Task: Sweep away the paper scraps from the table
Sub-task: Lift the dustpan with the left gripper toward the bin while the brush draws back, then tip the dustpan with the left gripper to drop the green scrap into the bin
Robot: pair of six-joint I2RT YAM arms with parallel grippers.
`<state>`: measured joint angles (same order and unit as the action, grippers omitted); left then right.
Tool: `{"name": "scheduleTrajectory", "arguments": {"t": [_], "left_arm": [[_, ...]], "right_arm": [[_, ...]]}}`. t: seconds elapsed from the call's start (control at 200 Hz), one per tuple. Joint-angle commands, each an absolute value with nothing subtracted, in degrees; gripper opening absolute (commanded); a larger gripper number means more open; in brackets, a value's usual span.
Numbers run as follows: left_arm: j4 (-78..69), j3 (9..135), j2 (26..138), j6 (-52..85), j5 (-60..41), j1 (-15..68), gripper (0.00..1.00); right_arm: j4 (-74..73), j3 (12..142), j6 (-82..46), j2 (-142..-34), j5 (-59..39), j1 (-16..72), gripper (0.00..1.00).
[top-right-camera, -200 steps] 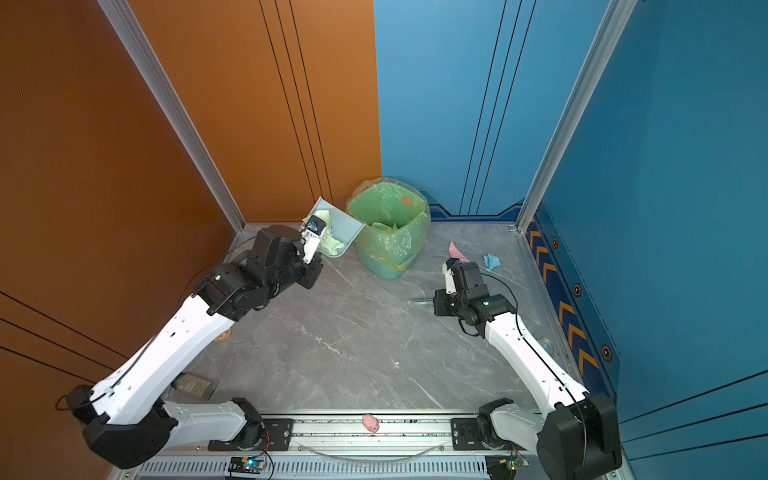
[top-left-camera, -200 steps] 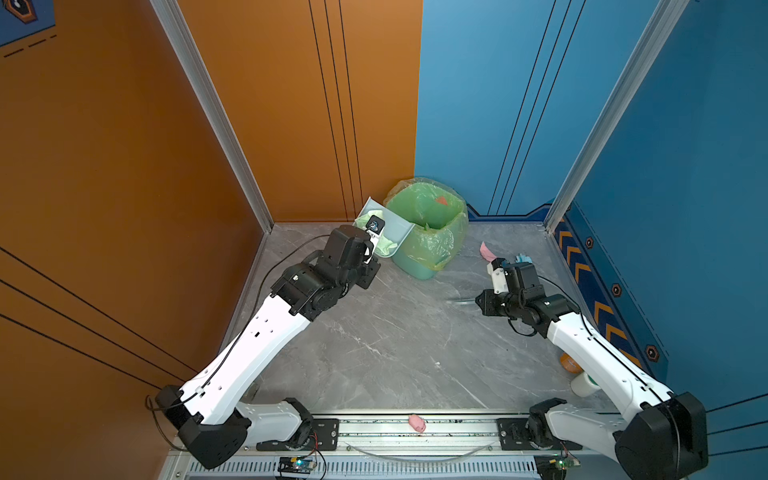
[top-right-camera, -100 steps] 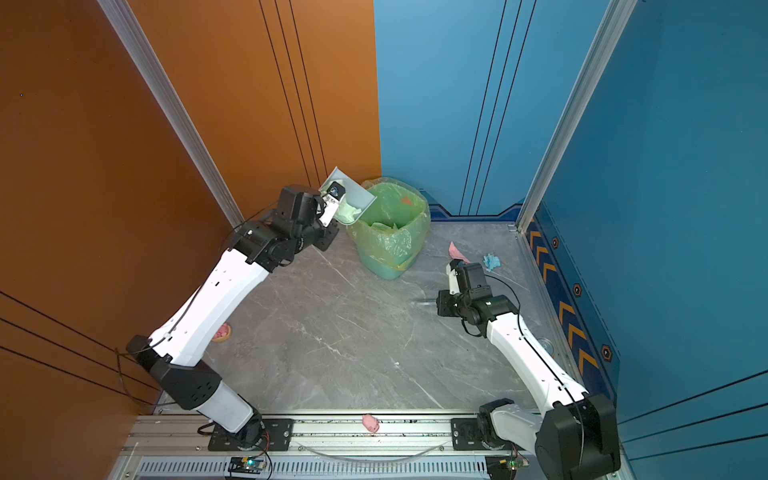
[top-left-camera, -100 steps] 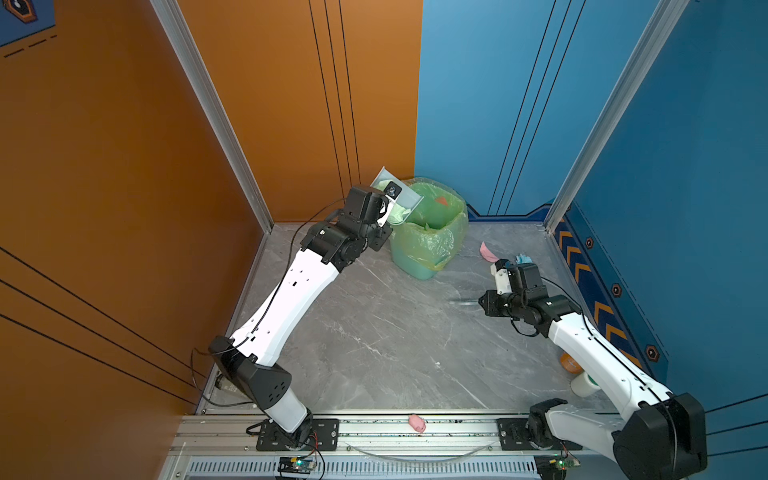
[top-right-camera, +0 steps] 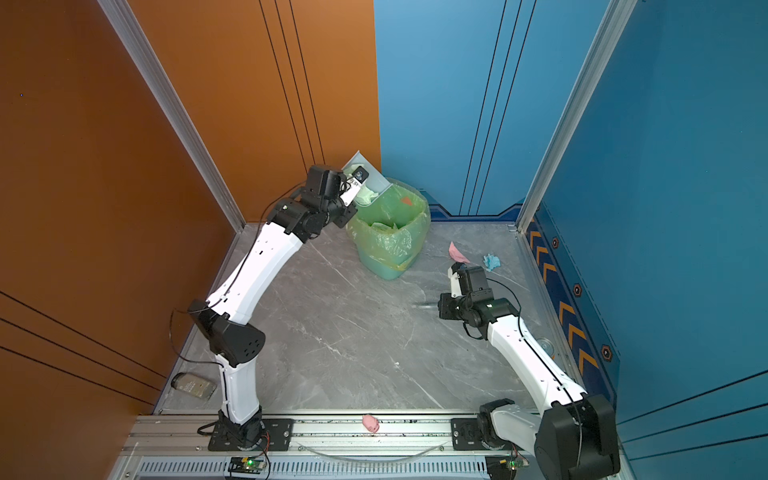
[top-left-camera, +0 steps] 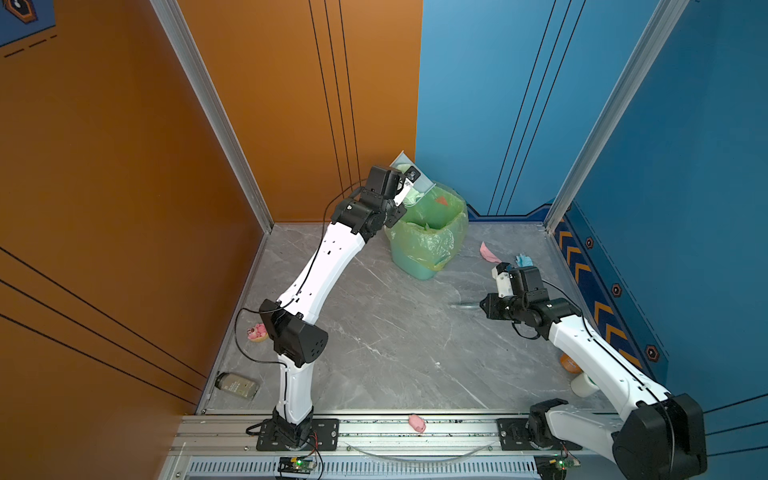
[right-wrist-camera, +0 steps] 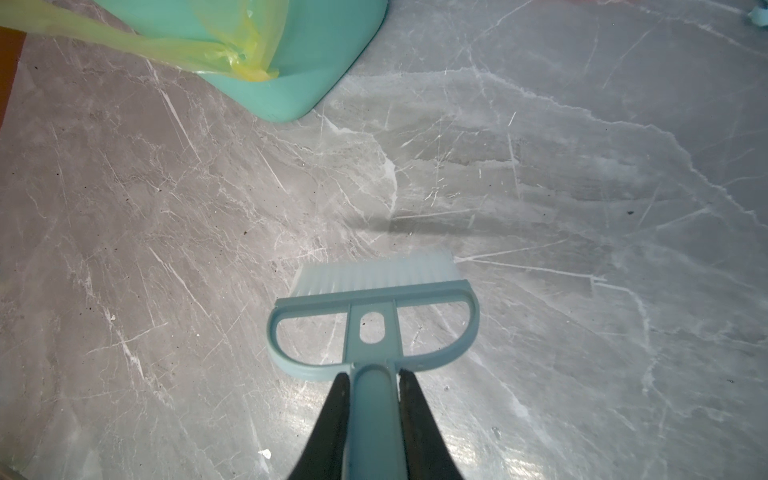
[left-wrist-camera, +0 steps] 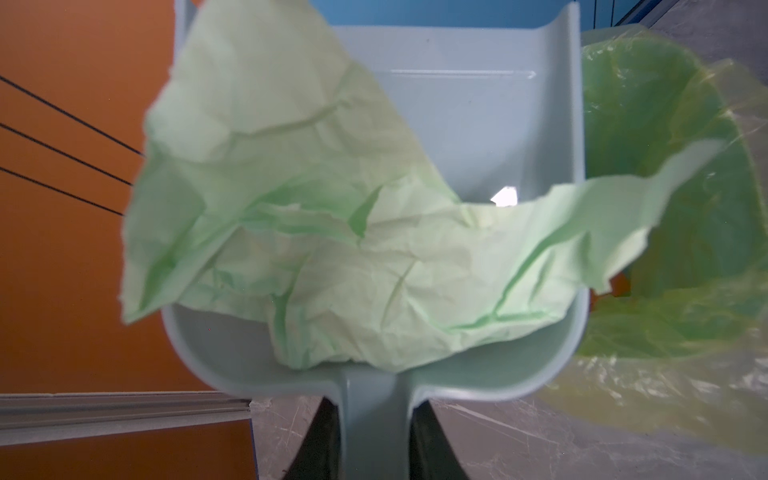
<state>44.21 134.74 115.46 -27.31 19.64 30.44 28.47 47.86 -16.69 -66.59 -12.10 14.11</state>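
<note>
1. In both top views the left gripper point(top-left-camera: 403, 192) has moved toward the back wall since a second ago. Then it held the dustpan beside the bin. Now the dustpan point(top-left-camera: 420, 181) hangs tilted above the back-left rim of the bin point(top-left-camera: 419, 266), close to the corner where the orange and blue walls meet. The pale green scrap point(top-left-camera: 409, 197) lies in the pan, above the liner point(top-left-camera: 440, 241). The right gripper point(top-left-camera: 480, 306) has barely shifted. The pink scrap point(top-left-camera: 488, 252) and blue scrap point(top-left-camera: 523, 260) lie where they lay, on the table point(top-left-camera: 395, 332) between the bin and the right wall, just beyond that wrist.
2. In a top view the middle of the table point(top-right-camera: 345, 332) is bare and wide. A pig figurine point(top-right-camera: 370, 423) sits on the front rail, and a bottle point(top-right-camera: 193, 386) lies against the left wall.
3. In the left wrist view, two dark fingers point(left-wrist-camera: 316, 436) press on the handle of the dustpan point(left-wrist-camera: 478, 124) from both sides. The pale green scrap point(left-wrist-camera: 332, 249) fills the back of the pan and drapes over both side walls, with one corner in front of the liner point(left-wrist-camera: 665, 166).
4. In the right wrist view, the right gripper point(right-wrist-camera: 372, 376) pinches the brush point(right-wrist-camera: 374, 299) by its handle. I cannot tell whether the bristles touch the table point(right-wrist-camera: 561, 208). Bare table separates them from the base of the bin point(right-wrist-camera: 299, 62). The blue scrap point(right-wrist-camera: 760, 16) shows only at the edge of the frame.
</note>
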Motion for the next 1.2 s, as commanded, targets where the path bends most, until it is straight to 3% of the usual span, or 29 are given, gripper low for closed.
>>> {"name": "scheduleTrajectory", "arguments": {"t": [0.0, 0.315, 0.646, 0.936, 1.191], "left_arm": [[44.2, 139.7, 118.2, -31.5, 21.6, 30.4, 0.00], [44.0, 146.9, 125.1, -41.8, 26.4, 31.4, 0.00], [39.8, 146.8, 127.1, -50.1, 29.4, 31.8, 0.00], [30.5, 142.8, 128.2, -68.0, 35.5, 33.2, 0.00], [26.8, 141.3, 128.5, -75.3, 37.4, 33.5, 0.00]], "right_arm": [[28.0, 46.9, -16.6, -64.5, -13.0, 13.5, 0.00], [28.4, 45.8, -17.0, -62.1, -13.1, 12.6, 0.00], [28.7, 45.6, -17.3, -61.5, -13.3, 12.4, 0.00], [29.2, 45.9, -17.2, -61.0, -13.1, 12.4, 0.00], [29.4, 45.6, -17.2, -60.1, -12.9, 12.4, 0.00]]}}
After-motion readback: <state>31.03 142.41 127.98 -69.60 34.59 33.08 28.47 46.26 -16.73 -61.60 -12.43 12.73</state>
